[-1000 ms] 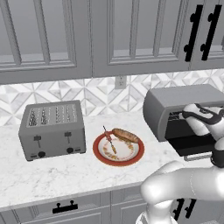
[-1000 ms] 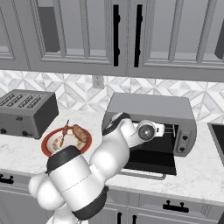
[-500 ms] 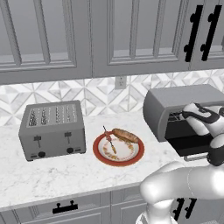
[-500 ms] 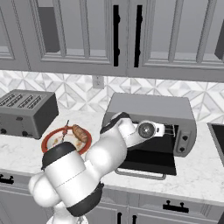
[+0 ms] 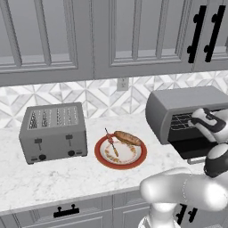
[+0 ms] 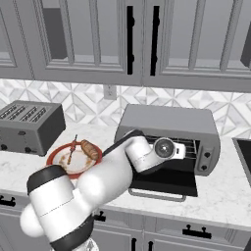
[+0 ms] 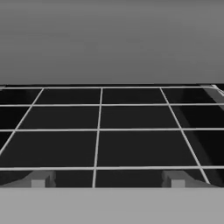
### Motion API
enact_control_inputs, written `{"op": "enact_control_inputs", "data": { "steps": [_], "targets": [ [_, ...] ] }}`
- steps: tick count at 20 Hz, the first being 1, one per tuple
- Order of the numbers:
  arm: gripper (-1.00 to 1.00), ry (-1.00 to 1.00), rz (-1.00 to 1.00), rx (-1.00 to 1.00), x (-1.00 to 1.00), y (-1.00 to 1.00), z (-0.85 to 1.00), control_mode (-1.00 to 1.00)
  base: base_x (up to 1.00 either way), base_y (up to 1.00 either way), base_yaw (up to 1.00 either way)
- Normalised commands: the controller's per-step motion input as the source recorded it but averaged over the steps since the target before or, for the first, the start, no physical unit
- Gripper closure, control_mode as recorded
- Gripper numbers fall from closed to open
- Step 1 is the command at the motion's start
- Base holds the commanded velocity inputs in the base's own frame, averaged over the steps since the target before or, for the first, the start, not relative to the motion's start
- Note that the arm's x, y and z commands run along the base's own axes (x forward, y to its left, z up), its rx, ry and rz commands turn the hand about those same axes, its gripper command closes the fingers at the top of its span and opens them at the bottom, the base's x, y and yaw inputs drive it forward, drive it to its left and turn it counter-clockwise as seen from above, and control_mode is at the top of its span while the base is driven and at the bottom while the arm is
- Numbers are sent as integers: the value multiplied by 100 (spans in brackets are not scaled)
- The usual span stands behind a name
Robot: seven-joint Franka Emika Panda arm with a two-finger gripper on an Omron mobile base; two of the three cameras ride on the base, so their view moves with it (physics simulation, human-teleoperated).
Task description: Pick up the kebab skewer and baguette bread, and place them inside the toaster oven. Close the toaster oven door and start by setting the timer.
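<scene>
The toaster oven (image 5: 178,101) (image 6: 169,120) stands at the right of the counter, its door (image 5: 196,151) (image 6: 164,182) folded down flat. My gripper (image 5: 196,120) (image 7: 107,180) is at the oven's mouth, open and holding nothing. Its two fingertips (image 7: 39,179) stand wide apart just above the wire rack (image 7: 98,131), with the oven's bare grey ceiling overhead. The kebab skewer (image 5: 112,144) (image 6: 72,149) and the baguette bread (image 5: 128,138) (image 6: 89,149) lie side by side on a red-rimmed plate (image 5: 99,153) (image 6: 51,159) left of the oven.
A grey four-slot toaster (image 5: 53,131) (image 6: 29,125) sits left of the plate. Wall cabinets hang over the counter. A dark recess (image 6: 243,152) lies at the counter's far right. The lowered door stops short of the counter's front edge.
The hand has hardly shifted at the oven's opening and the jaws stay wide. The plate, skewer and bread have not moved.
</scene>
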Motion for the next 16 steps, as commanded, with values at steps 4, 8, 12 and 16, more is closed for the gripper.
{"op": "enact_control_inputs", "data": {
  "steps": [4, 8, 12, 16],
  "targets": [
    [-100, 9, 1, -1, -77, 0, -100, -100, 0, 0, 0],
    [-100, 7, 0, 0, -64, 0, -100, -100, 0, 0, 0],
    [-100, 5, 0, 0, -65, 0, -100, -100, 0, 0, 0],
    [-100, 5, 0, 0, -65, 0, -99, -100, 0, 0, 0]
  ]
}}
